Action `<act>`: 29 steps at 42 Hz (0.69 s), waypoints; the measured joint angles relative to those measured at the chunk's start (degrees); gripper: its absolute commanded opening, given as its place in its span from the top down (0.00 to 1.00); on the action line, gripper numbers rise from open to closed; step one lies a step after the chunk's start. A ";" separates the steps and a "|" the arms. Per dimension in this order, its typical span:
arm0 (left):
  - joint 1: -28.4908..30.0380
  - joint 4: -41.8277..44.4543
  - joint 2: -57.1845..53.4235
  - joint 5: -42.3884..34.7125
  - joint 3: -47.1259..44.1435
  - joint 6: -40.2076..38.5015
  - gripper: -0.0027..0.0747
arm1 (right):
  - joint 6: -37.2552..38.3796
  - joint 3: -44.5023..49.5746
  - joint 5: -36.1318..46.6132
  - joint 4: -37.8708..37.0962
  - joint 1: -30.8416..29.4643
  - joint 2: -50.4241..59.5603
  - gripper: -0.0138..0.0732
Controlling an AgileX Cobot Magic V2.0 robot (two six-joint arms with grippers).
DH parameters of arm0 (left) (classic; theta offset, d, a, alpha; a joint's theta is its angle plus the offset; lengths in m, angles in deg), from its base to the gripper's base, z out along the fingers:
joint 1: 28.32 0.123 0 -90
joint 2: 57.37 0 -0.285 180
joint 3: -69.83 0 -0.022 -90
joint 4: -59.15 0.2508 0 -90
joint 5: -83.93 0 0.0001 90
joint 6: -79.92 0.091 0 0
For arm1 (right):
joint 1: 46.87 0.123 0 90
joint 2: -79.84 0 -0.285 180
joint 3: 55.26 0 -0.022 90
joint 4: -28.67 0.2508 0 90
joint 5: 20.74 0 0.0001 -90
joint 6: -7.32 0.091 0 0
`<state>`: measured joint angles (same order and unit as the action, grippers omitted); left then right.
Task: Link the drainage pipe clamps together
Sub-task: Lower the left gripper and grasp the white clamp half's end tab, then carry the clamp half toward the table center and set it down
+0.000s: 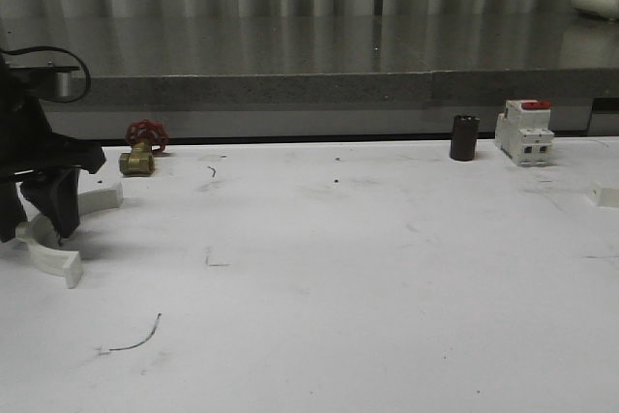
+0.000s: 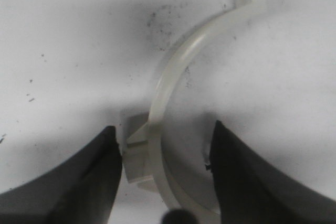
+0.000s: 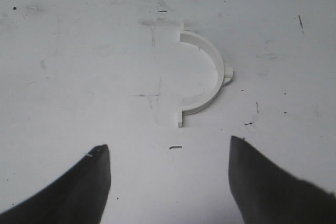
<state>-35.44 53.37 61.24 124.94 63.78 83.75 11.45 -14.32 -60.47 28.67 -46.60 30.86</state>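
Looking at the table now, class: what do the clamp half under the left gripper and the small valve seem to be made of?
Clamp half: probably plastic; white, slightly translucent, smooth moulded edges. Valve: likely brass, by its dull yellow body; the red handwheel's material is unclear.

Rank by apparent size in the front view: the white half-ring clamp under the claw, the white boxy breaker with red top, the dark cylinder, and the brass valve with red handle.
1. White half-ring clamp, though it is nearer and partly hidden
2. White boxy breaker
3. Brass valve
4. Dark cylinder
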 measured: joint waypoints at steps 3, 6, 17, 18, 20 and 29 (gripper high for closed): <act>0.00 0.00 0.00 0.00 0.09 0.09 0.68 | 0.00 0.00 0.00 0.00 0.00 0.00 0.26; 0.00 0.00 0.00 0.00 0.09 0.09 0.72 | 0.00 0.00 0.00 0.00 0.00 0.00 0.26; 0.00 0.00 0.00 -0.11 0.09 0.09 0.75 | 0.00 0.00 0.00 0.00 0.00 0.00 0.26; 0.00 0.00 0.00 -0.11 0.09 0.09 0.75 | 0.00 0.00 0.00 0.00 0.00 0.00 0.26; 0.00 0.00 0.00 -0.57 0.09 0.09 0.75 | 0.00 0.00 0.00 0.00 0.00 0.00 0.26; 0.00 0.00 0.00 -1.64 0.09 0.09 0.75 | 0.00 0.00 -0.04 0.00 0.00 0.00 0.26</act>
<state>-35.44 53.37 61.24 123.29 63.87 83.84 11.45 -14.32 -60.51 28.67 -46.60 30.86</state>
